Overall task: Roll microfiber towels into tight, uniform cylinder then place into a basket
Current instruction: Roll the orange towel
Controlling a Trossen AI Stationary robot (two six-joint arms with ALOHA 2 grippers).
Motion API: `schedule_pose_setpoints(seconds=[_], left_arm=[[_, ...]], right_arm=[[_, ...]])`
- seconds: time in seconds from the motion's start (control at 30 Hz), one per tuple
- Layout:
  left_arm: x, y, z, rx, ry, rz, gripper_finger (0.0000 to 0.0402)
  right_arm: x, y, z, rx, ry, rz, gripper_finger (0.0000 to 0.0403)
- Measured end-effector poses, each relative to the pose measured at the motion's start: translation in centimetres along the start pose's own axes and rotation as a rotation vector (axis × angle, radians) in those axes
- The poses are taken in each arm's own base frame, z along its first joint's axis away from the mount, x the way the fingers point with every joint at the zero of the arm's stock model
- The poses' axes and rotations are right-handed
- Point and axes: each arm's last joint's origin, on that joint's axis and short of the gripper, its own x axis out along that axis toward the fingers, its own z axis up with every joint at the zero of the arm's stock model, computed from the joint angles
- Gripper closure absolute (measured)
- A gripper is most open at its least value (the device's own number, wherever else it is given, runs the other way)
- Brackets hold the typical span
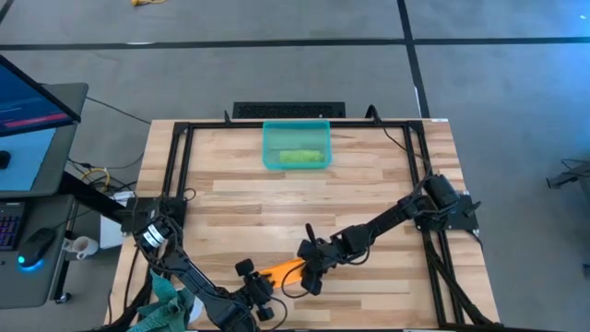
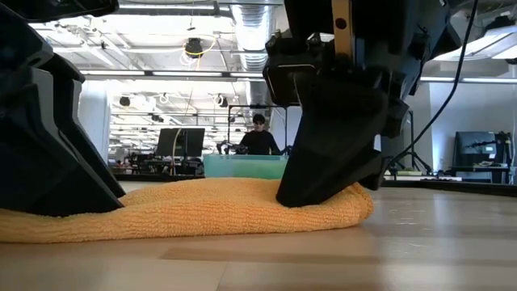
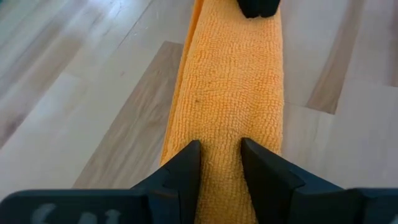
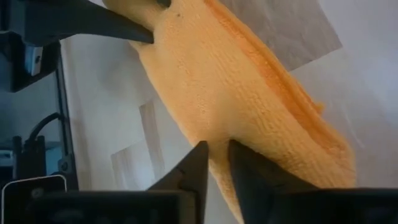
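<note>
The whole wooden table is taken in from straight overhead in the high view, with both arms and the surrounding floor included. The low view is set at tabletop height on the near side, facing level across the boards into the room beyond (a person is seen far back), and is placed very close to the orange towel. Each wrist view is carried on its arm and is aimed forward past its own dark fingers, almost against the cloth. The orange towel is shared by all four views; the basket, at the far edge, is shared only by the high and low views.
</note>
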Motion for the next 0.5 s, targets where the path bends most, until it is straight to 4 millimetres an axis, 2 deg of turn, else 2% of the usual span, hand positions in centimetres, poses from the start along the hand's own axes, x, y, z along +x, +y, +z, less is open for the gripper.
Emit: schedule_pose_setpoints(seconds=[0.17, 0.3, 0.37, 0.5], left_arm=[[0.0, 0.0, 0.0, 0.004, 0.0, 0.0, 0.0288], [0.0, 0.0, 0.0, 0.004, 0.0, 0.0, 0.0288], [0.0, 0.0, 0.0, -0.003, 0.0, 0.0, 0.0288], [0.0, 0.0, 0.0, -0.004, 0.0, 0.0, 0.0288]], right_arm=[[-0.4, 0.0, 0.3, -0.023, 0.013, 0.026, 0.026], [-1.6, 0.0, 0.8, -0.08, 0.06, 0.068, 0.0234], [-2.9, 0.1, 1.1, -0.085, 0.09, 0.074, 0.0227], [-6.8, 0.7, 1.5, -0.136, 0.089, 0.028, 0.022]])
